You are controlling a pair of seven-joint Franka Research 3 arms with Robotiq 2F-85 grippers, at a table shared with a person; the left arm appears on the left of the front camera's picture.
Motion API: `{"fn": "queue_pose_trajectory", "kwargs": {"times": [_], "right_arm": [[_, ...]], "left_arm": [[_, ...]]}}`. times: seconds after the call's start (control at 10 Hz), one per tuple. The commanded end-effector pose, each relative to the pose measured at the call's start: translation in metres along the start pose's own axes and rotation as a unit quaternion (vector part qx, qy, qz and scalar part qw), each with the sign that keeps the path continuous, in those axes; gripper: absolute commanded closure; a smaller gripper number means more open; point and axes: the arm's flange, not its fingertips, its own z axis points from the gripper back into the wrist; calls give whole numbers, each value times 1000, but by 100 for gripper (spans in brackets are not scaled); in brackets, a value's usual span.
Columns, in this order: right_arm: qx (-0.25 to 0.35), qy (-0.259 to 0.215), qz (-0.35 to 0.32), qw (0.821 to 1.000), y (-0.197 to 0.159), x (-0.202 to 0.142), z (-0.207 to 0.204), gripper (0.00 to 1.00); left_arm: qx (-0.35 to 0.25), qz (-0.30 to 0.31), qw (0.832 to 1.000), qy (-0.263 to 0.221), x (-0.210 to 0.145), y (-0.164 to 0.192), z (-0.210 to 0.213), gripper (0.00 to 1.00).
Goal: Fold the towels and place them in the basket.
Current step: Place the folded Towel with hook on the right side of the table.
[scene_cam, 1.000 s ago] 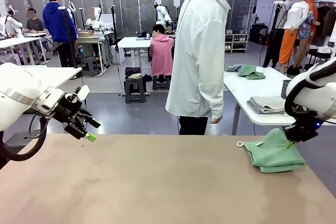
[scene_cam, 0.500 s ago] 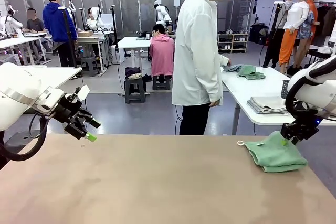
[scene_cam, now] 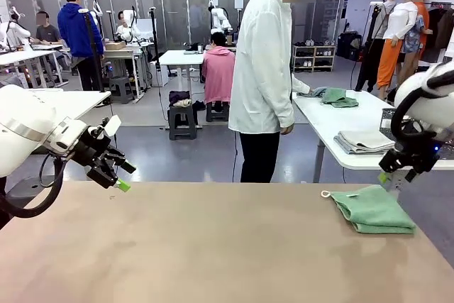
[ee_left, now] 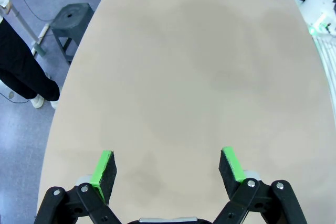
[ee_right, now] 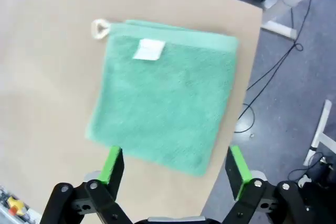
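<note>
Both wide open and empty, left end effector (ee_left: 167, 161) and right end effector (ee_right: 175, 157); folded mint towel (ee_right: 165, 108), under-layers hidden.

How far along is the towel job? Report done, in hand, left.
Done: the mint green towel lies folded flat on the table, near its right edge. In hand: nothing; the right pincer hovers open above that towel, and the left pincer is open over the table. Left: moving the towel into the basket.
</note>
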Motion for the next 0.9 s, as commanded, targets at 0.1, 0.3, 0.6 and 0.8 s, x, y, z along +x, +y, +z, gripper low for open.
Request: {"fn": "queue_pose_trajectory", "kwargs": {"times": [0.1,0.3,0.6,0.8], "right_arm": [[42,-13,-38,998,132,-67,93,0],[53,-47,-86,994,212,-93,119,0],[71,-57,-83,992,283,-104,122,0],[42,-49,-89,994,311,-102,114,0]], "left_arm": [[1,-1,1000,1,1,1,0,1],[1,-1,1000,1,1,1,0,1],[1,-1,1000,1,1,1,0,1],[1,-1,1000,1,1,1,0,1]]}}
